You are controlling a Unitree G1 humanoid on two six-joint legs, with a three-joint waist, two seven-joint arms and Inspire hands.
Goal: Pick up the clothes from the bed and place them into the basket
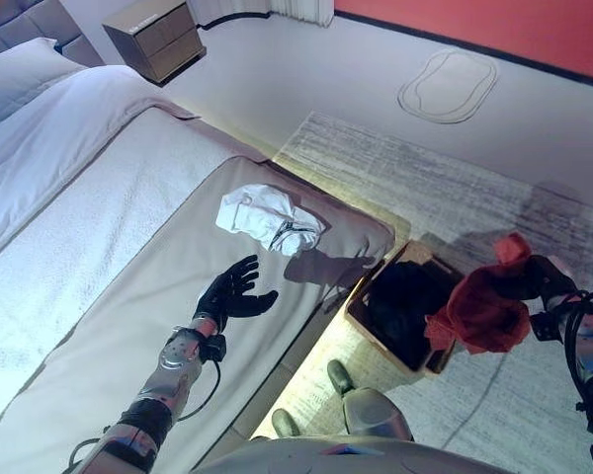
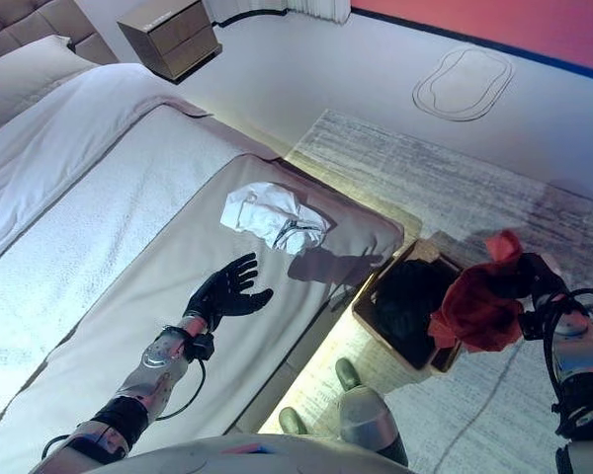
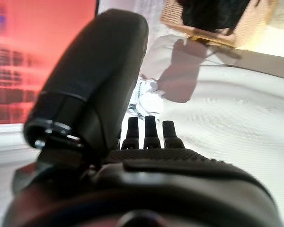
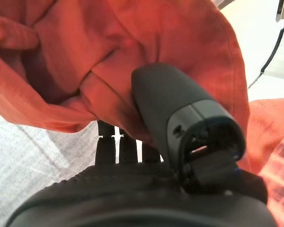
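Note:
My right hand is shut on a red garment and holds it in the air over the right edge of the basket, which stands on the rug beside the bed and has dark clothes inside. In the right wrist view my thumb presses into the red cloth. A white garment lies crumpled near the foot corner of the bed. My left hand is open, fingers spread, over the bed cover a little short of the white garment, which also shows in the left wrist view.
A wooden nightstand stands at the head of the bed. A grey rug lies under the basket. An oval floor mat lies near the red wall.

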